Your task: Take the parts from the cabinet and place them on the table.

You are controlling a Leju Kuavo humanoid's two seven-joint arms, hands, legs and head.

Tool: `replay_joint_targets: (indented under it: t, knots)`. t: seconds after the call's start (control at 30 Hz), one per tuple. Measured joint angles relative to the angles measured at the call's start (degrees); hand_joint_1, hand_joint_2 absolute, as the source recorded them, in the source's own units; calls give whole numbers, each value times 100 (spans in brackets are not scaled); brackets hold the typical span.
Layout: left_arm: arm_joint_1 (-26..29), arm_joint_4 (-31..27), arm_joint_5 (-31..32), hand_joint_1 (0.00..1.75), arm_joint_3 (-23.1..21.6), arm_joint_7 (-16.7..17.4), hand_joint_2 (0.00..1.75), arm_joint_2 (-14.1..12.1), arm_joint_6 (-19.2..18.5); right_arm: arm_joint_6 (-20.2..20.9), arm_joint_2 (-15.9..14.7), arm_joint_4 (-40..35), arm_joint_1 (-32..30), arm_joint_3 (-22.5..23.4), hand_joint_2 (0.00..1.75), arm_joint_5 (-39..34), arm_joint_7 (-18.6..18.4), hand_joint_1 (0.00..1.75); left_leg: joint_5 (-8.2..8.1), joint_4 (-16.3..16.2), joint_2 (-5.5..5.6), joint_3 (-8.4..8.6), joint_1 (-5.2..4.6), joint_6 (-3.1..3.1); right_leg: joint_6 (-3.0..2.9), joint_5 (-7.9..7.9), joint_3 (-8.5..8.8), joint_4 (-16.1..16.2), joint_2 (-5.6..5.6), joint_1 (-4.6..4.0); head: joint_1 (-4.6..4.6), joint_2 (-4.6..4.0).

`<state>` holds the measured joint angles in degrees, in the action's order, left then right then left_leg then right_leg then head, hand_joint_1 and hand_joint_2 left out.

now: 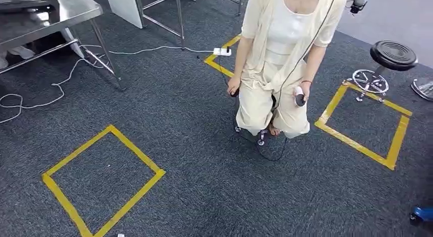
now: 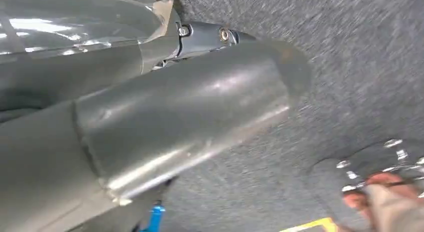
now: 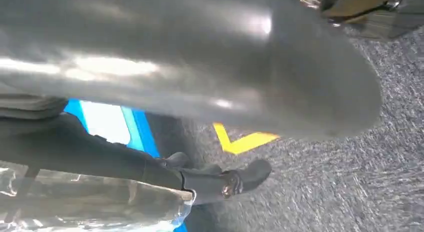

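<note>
1. Right wrist view is showing the right hand hanging over grey carpet. Its dark fingers are lying against crinkled clear plastic wrapping, and a grip cannot be told.
2. Left wrist view is showing the left hand, its fingers hidden and its state unreadable.
3. Head view is showing a yellow tape square lying nearest.
4. A person is sitting beyond it, holding a controller.
5. A steel table is standing farthest, upper left.
</note>
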<state>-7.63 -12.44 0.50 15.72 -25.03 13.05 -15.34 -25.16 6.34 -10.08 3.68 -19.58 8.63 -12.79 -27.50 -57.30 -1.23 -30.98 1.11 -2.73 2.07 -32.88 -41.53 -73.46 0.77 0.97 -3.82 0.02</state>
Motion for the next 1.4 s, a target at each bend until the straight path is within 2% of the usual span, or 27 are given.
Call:
replay_joint_targets:
  t: [0.07,0.13,0.17,0.2,0.23,0.33,0.37,0.4,0.43,0.5,0.53,0.57,0.63,0.67,0.7,0.73,0.83,0.87,0.93,1.0,1.07,1.13,1.17,1.2,1.23,1.37,1.4]
  knots:
    - [-3,0,-13,0,2,-2,0,2,2,9,-2,2,-21,-2,0,4,-6,0,-1,-1,-155,-3,-3,3,98,22,-16,-130,-18,29,0,0]
    - [-6,0,-18,0,2,-2,0,7,0,9,-11,2,-31,-2,0,9,-13,0,-7,-2,-280,10,4,16,225,346,507,769,-119,58,-4,0]
    - [-8,0,-22,0,2,-2,0,11,0,9,-20,2,-19,-4,0,13,-13,0,-16,-5,-331,24,3,35,263,497,831,1320,-307,75,-9,0]
    - [-8,-2,-24,0,2,-2,0,7,0,11,-15,2,7,-4,0,17,-13,0,-36,-11,-380,36,-47,76,220,547,999,1654,-566,56,-17,0]
    - [-7,-2,-33,0,2,-4,0,7,0,11,-24,2,27,-7,0,20,-13,0,-54,-16,-444,44,-59,133,151,610,1005,1648,-507,-31,-7,0]
    - [-26,-2,-48,0,4,-11,0,13,0,24,-26,4,0,-13,0,37,-22,0,-52,3,-584,99,-48,215,35,634,899,1629,-328,-45,18,0]
    - [-29,-13,-50,0,6,-20,0,20,0,33,-26,4,-3,-15,0,46,-33,0,-112,-44,-483,77,2,276,-42,672,975,1665,-255,108,24,0]
    - [-29,-13,-59,0,9,-28,0,15,0,46,-24,4,-5,-24,0,57,-35,0,-244,-183,-219,30,15,290,-66,679,964,1663,-206,81,50,0]
    - [-20,-11,-66,0,9,-35,0,13,0,48,-24,4,4,-39,0,59,-39,0,-508,-549,-20,-126,19,283,-162,702,950,1662,-157,69,59,0]
    - [17,-11,-116,0,13,-55,0,0,2,59,-22,4,19,-77,0,74,-39,0,-959,-1508,120,-566,14,291,-207,718,924,1659,-13,26,61,0]
    - [29,-11,-123,0,15,-66,0,-7,9,59,-22,4,12,-94,0,83,-39,0,-1008,-1788,133,-704,14,290,-208,719,922,1657,57,9,59,0]
    - [38,-11,-129,0,17,-77,0,-11,9,61,-24,9,-2,-96,0,94,-39,0,-918,-1791,135,-718,16,282,-207,719,928,1654,138,4,59,0]
    - [41,-11,-144,0,20,-92,0,-15,9,63,-24,9,-12,-105,0,114,-39,0,-446,-1118,156,-408,21,260,-203,720,941,1635,292,4,59,0]
    - [40,-11,-151,0,20,-98,0,-17,9,65,-20,9,-8,-114,0,129,-39,0,-195,-629,238,-175,33,243,-200,719,944,1618,368,5,59,0]
    - [41,-11,-153,0,24,-101,0,-26,9,66,-7,9,1,-120,0,142,-39,0,-114,-247,544,0,51,210,-193,719,922,1589,436,4,57,0]
    - [41,-11,-164,0,28,-103,0,-26,9,68,-5,9,25,-131,0,151,-39,0,-152,-131,572,30,57,216,-164,708,871,1532,489,-70,51,0]
    - [35,-18,-168,0,35,-105,0,-26,11,72,-4,11,8,-144,0,157,-53,0,-119,-164,410,-7,-32,132,-12,785,781,1594,639,1,55,0]
    - [33,-28,-168,0,35,-105,0,-11,11,72,-7,13,1,-144,0,157,-55,0,-57,-71,331,16,19,57,20,782,729,1567,624,-58,50,0]
    - [23,-31,-168,0,37,-105,0,0,9,72,-7,11,18,-149,0,155,-61,0,-9,-19,192,26,-1,-19,-35,513,500,1106,140,-31,24,0]
    - [43,-31,-164,0,37,-103,0,2,9,72,-4,11,38,-149,0,155,-59,0,-10,-20,9,12,-17,-23,-52,140,48,198,17,-9,22,0]
    - [41,-31,-157,0,37,-103,0,2,7,59,-4,13,15,-149,0,136,-52,0,-12,-23,-137,-1,-20,-22,30,61,-135,-226,-7,14,22,0]
    - [39,-31,-138,0,37,-103,0,4,0,55,-4,13,-9,-149,0,122,-50,0,-23,-25,-272,8,-12,-4,162,333,266,450,-73,53,17,0]
    - [37,-31,-131,0,37,-103,0,9,-4,52,-9,13,-6,-149,0,120,-48,0,-33,-26,-332,23,-6,17,218,517,604,1034,-191,78,20,0]
    - [31,-31,-129,0,37,-101,0,9,-7,52,-11,11,6,-149,0,109,-33,0,-50,-35,-379,52,-30,53,231,624,892,1513,-465,85,17,0]
    - [32,-33,-127,0,37,-98,0,9,-7,52,-11,11,31,-149,0,98,-22,0,-86,-42,-439,52,-60,114,180,630,906,1583,-539,-5,4,0]
    - [-9,-39,-125,0,33,-96,0,30,-9,52,-17,13,3,-149,0,70,4,0,-110,-3,-628,128,-33,261,-28,689,911,1633,-248,-27,26,0]
    - [-20,-42,-123,0,33,-96,0,33,-9,50,-20,15,-12,-149,0,63,4,0,-197,-97,-361,104,13,305,-68,712,926,1651,-192,79,50,0]
